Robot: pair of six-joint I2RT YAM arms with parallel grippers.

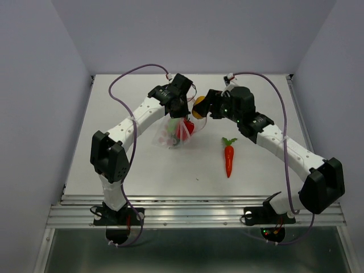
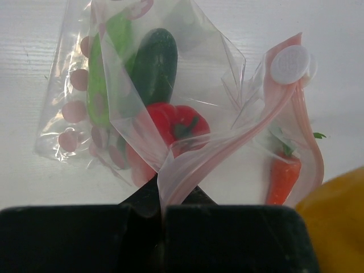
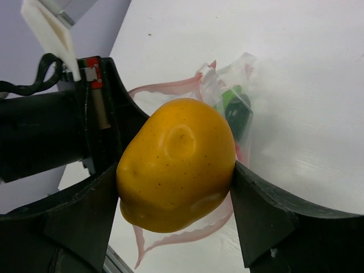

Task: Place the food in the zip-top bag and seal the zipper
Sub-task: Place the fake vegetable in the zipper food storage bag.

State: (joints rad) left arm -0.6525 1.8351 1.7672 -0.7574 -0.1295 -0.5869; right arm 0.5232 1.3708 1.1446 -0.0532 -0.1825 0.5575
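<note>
My left gripper (image 2: 161, 213) (image 1: 181, 111) is shut on the pink zipper (image 2: 227, 148) and holds the zip-top bag (image 1: 170, 133) up with its mouth open. Inside the bag lie the dark green cucumber (image 2: 156, 65), the light green pepper (image 2: 102, 74) and the red bell pepper (image 2: 173, 122). My right gripper (image 3: 173, 179) (image 1: 206, 107) is shut on the yellow-orange round food (image 3: 176, 165) (image 1: 199, 107), held just above the bag's open mouth (image 3: 187, 236). The carrot (image 1: 228, 158) lies on the table to the right of the bag, apart from both grippers.
A white round slider (image 2: 290, 62) sits at the far end of the zipper. The white table (image 1: 142, 170) is walled in on the left, back and right, and a metal rail (image 1: 193, 213) runs along its near edge.
</note>
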